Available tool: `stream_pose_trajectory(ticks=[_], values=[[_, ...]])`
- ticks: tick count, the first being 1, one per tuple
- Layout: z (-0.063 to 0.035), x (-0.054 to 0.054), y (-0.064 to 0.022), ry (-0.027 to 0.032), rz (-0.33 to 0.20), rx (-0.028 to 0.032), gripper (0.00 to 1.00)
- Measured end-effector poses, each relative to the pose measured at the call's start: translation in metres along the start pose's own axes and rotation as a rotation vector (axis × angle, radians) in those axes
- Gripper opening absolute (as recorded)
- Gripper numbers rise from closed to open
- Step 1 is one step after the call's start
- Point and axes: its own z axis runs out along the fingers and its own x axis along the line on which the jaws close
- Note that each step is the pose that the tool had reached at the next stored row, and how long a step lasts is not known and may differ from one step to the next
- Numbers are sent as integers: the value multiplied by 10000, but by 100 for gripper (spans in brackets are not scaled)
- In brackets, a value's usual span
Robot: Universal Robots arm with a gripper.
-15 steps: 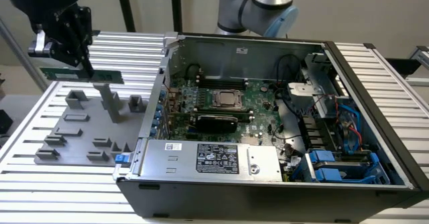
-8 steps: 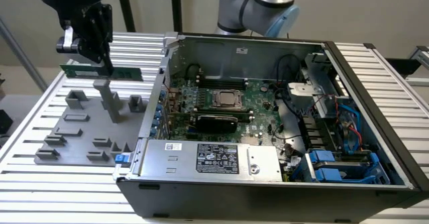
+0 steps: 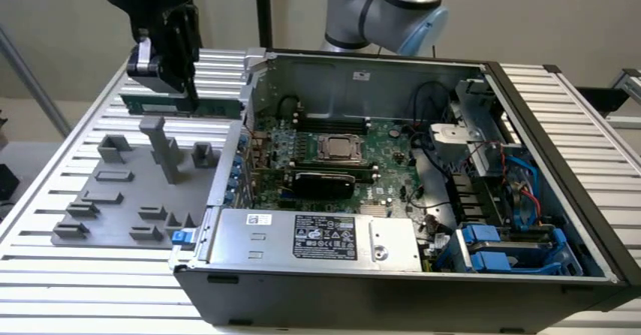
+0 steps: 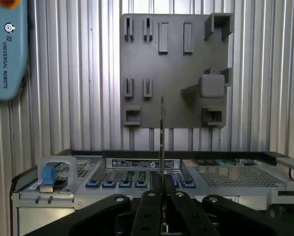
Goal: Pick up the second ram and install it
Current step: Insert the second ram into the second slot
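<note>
**Second ram clamped in the gripper, over the grey tray**

Exterior view: the black gripper (image 3: 188, 87) hangs above the far end of the grey tray (image 3: 110, 222), its fingers closed on the top edge of the second ram (image 3: 152, 104). The green stick is held level and on edge, clear of the tray, just beside the open computer case (image 3: 401, 305) on the exterior view's left. Inside the case lie the motherboard (image 3: 386, 143) and its processor socket (image 3: 341, 148). The power supply (image 3: 391, 245) carries a dark label (image 3: 323, 237) too small to read.

Wrist view: the fingers (image 4: 149, 206) pinch the second ram (image 4: 161, 137), seen edge-on as a thin line. A blue pendant (image 4: 6, 54) reads "UNIVERSAL ROBOTS".
</note>
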Motion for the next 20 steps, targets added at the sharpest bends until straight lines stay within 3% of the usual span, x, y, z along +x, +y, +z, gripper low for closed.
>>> stream_pose_trajectory(ticks=[20], values=[[21, -256, -734, 82, 0, 1, 0]])
